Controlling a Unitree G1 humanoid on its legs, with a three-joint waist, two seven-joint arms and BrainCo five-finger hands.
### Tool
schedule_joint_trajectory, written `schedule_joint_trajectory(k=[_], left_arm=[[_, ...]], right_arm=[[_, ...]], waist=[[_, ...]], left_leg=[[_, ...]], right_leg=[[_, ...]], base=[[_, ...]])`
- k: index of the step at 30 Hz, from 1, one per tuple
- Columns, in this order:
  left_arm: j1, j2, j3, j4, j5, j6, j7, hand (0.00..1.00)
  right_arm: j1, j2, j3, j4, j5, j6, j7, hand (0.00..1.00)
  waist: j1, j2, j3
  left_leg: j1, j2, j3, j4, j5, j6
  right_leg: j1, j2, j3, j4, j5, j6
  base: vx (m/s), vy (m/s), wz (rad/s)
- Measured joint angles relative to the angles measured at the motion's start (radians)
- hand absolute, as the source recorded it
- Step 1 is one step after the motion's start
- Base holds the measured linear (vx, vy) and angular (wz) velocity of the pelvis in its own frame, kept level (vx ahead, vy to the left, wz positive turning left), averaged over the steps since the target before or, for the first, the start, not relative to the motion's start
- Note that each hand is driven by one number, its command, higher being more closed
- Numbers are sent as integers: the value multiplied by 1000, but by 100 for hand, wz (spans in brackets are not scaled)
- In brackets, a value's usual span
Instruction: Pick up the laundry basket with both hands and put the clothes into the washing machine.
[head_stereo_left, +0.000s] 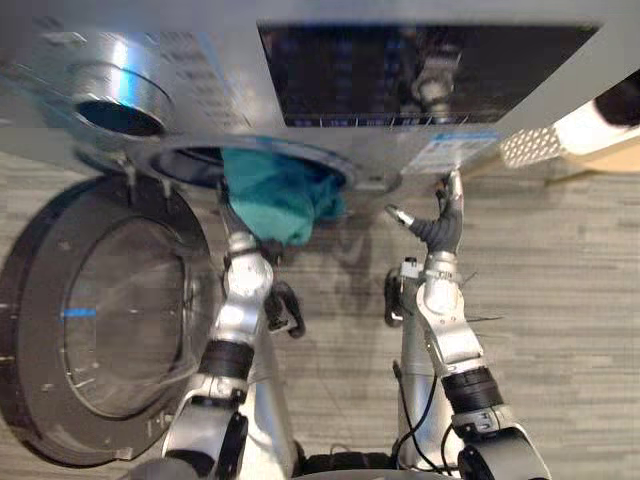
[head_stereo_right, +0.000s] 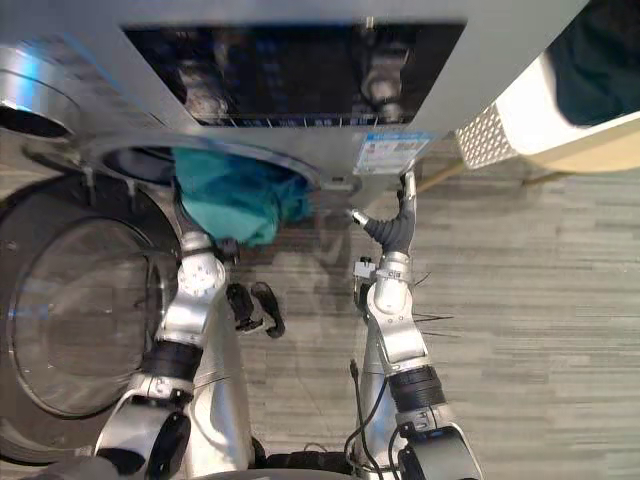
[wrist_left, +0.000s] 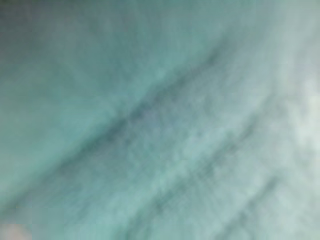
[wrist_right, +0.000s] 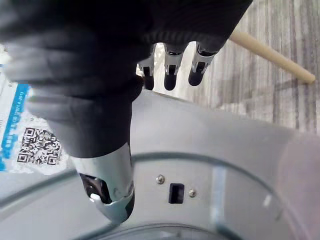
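1. Edges. The washing machine (head_stereo_left: 230, 60) runs across the top of the frame. Its round door (head_stereo_left: 100, 320) stands swung open at lower left, and the drum opening rim (head_stereo_left: 335, 165) lies at upper centre.
2. Task items. A teal cloth (head_stereo_left: 285, 200) hangs out over that rim. The laundry basket (head_stereo_right: 490, 135), with a white perforated wall, sits at upper right with dark clothing (head_stereo_right: 600, 70) in it, well apart from both my hands.
3. My left hand (head_stereo_left: 233, 222) reaches up under the teal cloth. I cannot tell whether it is open or closed.
4. My right hand (head_stereo_left: 440, 225) is open, fingers straight and thumb spread, against the machine front just right of the rim, near the latch slot (wrist_right: 176, 192).
5. Open room. Bare grey floor (head_stereo_left: 560, 330) extends right of my right arm.
6. Markings. A blue-and-white label (head_stereo_right: 393, 152) with a square code sits below the dark control panel (head_stereo_left: 400, 60). Its text is too small to read.
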Motion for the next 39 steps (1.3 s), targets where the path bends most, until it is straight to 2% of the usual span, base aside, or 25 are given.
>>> schedule_joint_trajectory(k=[5,7,11,17,21,24,27,31,32,39], left_arm=[[-198,69,56,-11,-1,27,44,100],[-286,129,54,-11,-1,42,45,100],[-308,176,67,9,-3,46,40,100],[-319,236,169,103,-104,41,16,100],[-393,282,201,165,-160,44,17,100],[-456,290,190,173,-168,45,18,100],[-550,293,130,177,-174,46,21,100],[-663,317,74,186,-173,46,45,100],[-674,321,70,196,-172,46,50,0],[-757,356,31,270,-158,47,59,0]], right_arm=[[30,2,-30,0,-29,-17,24,0],[65,3,-86,92,-40,-12,50,0],[77,1,-136,145,-39,3,70,0],[41,-18,-130,197,-24,1,115,0],[36,-24,-132,205,-11,-1,130,0],[36,-28,-139,206,17,-4,130,0],[39,-32,-159,224,24,-12,130,0],[40,-29,-179,231,30,-16,129,0],[40,-29,-180,231,34,-17,129,0],[57,-22,-185,185,63,-23,129,0]], waist=[[-3,-3,4],[-3,-6,5],[-5,-18,12],[-16,-31,12],[-26,-40,14],[-31,-51,15],[-28,-60,17],[-30,-62,17],[-30,-62,17],[-36,-72,16]], left_leg=[[-84,0,-12,28,7,2],[-111,-14,-33,30,17,-4],[-115,-11,-35,32,18,-2],[-113,25,-8,35,17,-3],[-154,36,-24,35,23,-11],[-181,27,-42,36,33,-13],[-196,16,-54,36,40,-14],[-202,1,-55,35,42,-10],[-204,0,-55,35,43,-9],[-248,6,-64,55,44,-7]], right_leg=[[-78,-3,-2,39,-4,-1],[-93,-9,-14,45,-11,0],[-94,-8,-21,48,-19,1],[-117,35,6,44,-12,4],[-152,39,-8,43,1,-9],[-165,34,-23,48,1,-10],[-166,29,-36,49,1,-10],[-166,15,-34,47,0,-9],[-166,15,-34,46,0,-9],[-201,21,-40,60,0,-9]], base=[[-37,-60,5],[10,-54,14],[17,-34,4],[-36,-56,-18],[-51,-59,-8],[-13,-49,12],[15,-25,15],[0,-10,7],[0,0,0],[-15,-22,-2]])
